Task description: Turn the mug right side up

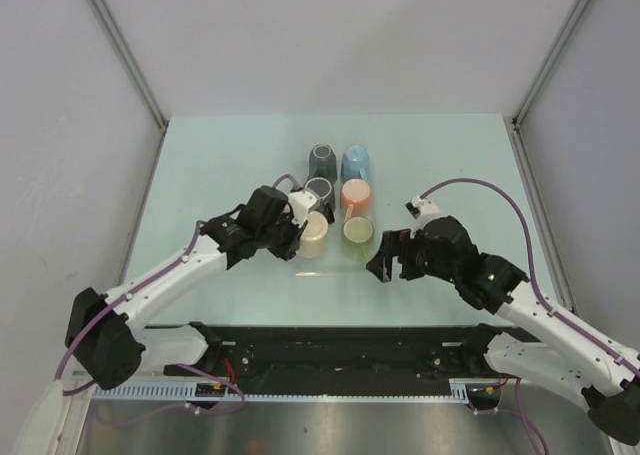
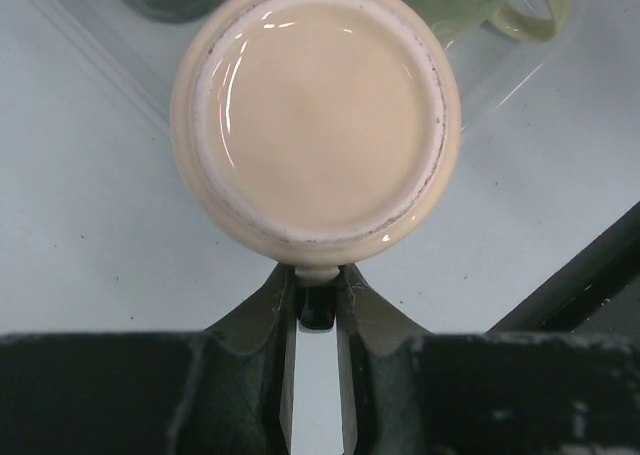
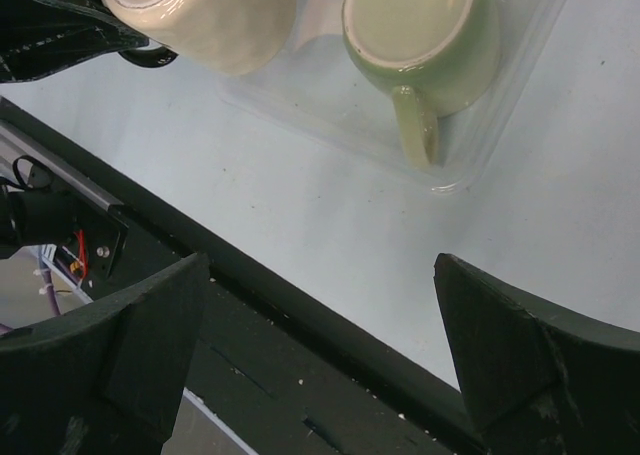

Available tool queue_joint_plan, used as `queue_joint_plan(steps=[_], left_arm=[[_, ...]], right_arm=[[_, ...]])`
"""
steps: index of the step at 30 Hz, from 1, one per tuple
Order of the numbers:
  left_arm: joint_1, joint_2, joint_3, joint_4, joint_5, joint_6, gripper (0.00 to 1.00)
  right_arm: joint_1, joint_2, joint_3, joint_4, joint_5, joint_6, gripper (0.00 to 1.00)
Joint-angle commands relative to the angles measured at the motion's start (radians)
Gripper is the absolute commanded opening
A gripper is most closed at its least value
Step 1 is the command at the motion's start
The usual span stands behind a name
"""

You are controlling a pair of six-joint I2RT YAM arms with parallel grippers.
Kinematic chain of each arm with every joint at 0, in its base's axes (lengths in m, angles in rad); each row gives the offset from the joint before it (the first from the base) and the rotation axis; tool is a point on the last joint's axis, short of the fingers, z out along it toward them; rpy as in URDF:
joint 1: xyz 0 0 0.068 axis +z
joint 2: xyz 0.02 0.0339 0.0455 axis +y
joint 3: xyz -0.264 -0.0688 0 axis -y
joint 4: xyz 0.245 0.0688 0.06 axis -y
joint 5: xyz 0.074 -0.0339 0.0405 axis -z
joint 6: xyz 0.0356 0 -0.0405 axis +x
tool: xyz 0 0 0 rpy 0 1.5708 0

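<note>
A cream mug [image 1: 314,237] is at the front left of a clear tray [image 1: 335,263]. Its base faces the left wrist camera [image 2: 316,115]. It looks tilted in the right wrist view [image 3: 205,10]. My left gripper [image 1: 297,233] is shut on the mug's handle [image 2: 318,272], which sits between the fingertips [image 2: 318,280]. My right gripper [image 1: 386,263] is open and empty, to the right of the tray and near the table's front edge. In its own view [image 3: 320,275] it is above the black rail.
A green mug [image 1: 358,233] stands bottom up next to the cream one, handle toward the front [image 3: 416,125]. Orange [image 1: 356,195], blue [image 1: 356,162], dark grey [image 1: 321,160] and pale grey [image 1: 319,189] mugs are behind. A black rail [image 3: 300,355] runs along the near edge.
</note>
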Motion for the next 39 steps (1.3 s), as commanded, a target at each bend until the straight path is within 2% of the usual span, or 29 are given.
queue_joint_plan(steps=[1, 3, 8, 12, 13, 15, 17, 21, 25, 28, 29, 32, 39], left_arm=[[-0.008, -0.104, -0.019, 0.099, -0.012, -0.073, 0.00], [-0.008, -0.175, -0.037, 0.149, 0.007, -0.106, 0.00], [-0.008, -0.334, -0.109, 0.309, 0.112, -0.317, 0.00], [-0.008, -0.456, -0.196, 0.541, 0.168, -0.538, 0.00], [-0.008, -0.504, -0.218, 0.600, 0.174, -0.633, 0.00], [-0.008, -0.542, -0.281, 0.732, 0.192, -0.719, 0.00], [-0.008, -0.587, -0.333, 0.845, 0.201, -0.834, 0.00], [-0.008, -0.633, -0.410, 1.016, 0.201, -1.024, 0.00], [-0.008, -0.624, -0.457, 1.145, 0.228, -1.194, 0.00], [-0.008, -0.598, -0.540, 1.348, 0.229, -1.293, 0.00], [-0.008, -0.587, -0.571, 1.437, 0.231, -1.307, 0.00], [-0.008, -0.553, -0.601, 1.530, 0.234, -1.354, 0.00], [-0.011, -0.559, -0.563, 1.460, 0.251, -1.341, 0.00]], right_arm=[[0.037, -0.053, 0.031, 0.080, 0.029, 0.043, 1.00], [0.039, -0.131, 0.030, 0.142, 0.021, 0.061, 1.00], [-0.001, -0.286, -0.013, 0.286, -0.028, 0.107, 1.00], [-0.016, -0.285, -0.019, 0.320, -0.097, 0.110, 0.96], [-0.016, -0.283, -0.016, 0.325, -0.108, 0.118, 0.95], [-0.009, -0.277, -0.016, 0.341, -0.137, 0.138, 1.00], [-0.003, -0.288, -0.016, 0.364, -0.163, 0.162, 1.00], [0.014, -0.315, -0.016, 0.410, -0.235, 0.204, 1.00], [0.019, -0.299, -0.018, 0.493, -0.325, 0.285, 0.93], [0.052, -0.246, -0.024, 0.583, -0.398, 0.353, 0.89], [0.072, -0.236, -0.024, 0.596, -0.390, 0.359, 0.88], [0.138, -0.196, -0.024, 0.622, -0.326, 0.345, 0.86], [0.197, -0.076, -0.016, 0.699, -0.276, 0.322, 0.87]])
